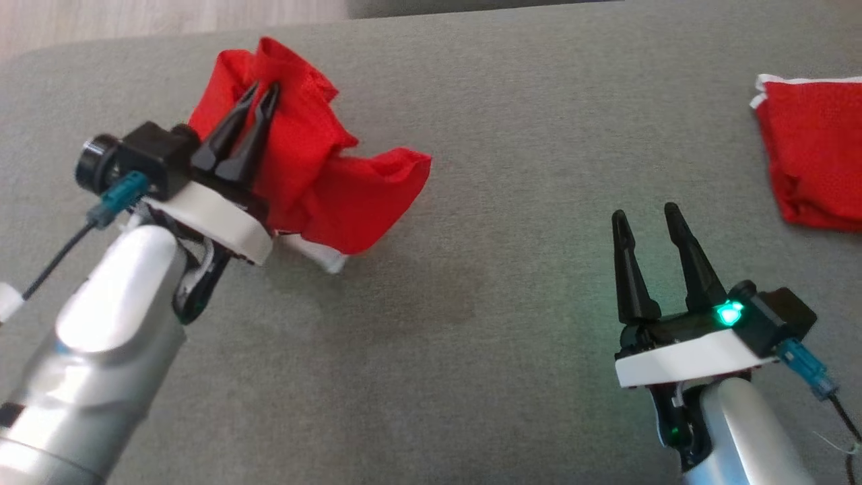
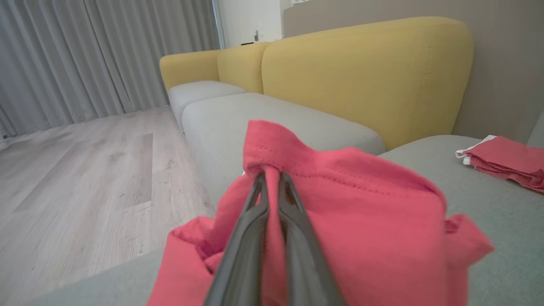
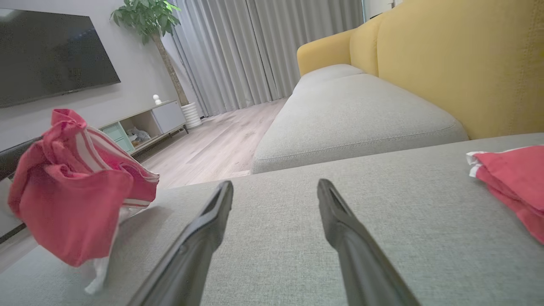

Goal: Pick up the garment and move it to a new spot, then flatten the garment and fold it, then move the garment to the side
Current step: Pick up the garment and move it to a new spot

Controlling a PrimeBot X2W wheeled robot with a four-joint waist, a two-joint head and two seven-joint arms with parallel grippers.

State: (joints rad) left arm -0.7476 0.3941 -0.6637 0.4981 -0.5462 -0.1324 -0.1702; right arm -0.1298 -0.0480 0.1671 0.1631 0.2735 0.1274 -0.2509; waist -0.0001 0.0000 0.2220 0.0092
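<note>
A crumpled red garment (image 1: pixel 316 168) with white trim is bunched at the upper left of the grey cushion (image 1: pixel 471 303). My left gripper (image 1: pixel 264 89) is shut on a fold of it near the top, and the cloth hangs lifted, with its lower part near the cushion. The left wrist view shows the two dark fingers pinching the red garment (image 2: pixel 361 204) close under its stitched hem, my left gripper (image 2: pixel 272 175) closed tight. From the right wrist, the garment (image 3: pixel 72 191) hangs at the left with white stripes showing. My right gripper (image 1: pixel 646 214) stands open at the lower right, its jaws (image 3: pixel 275 183) spread with nothing in them.
A second red cloth with white edging (image 1: pixel 815 148) lies folded at the right edge of the cushion. A yellow sofa back (image 2: pixel 365 72) and another grey seat (image 3: pixel 352 114) stand beyond. Wooden floor (image 2: pixel 85 170), curtains, a television and a plant lie further off.
</note>
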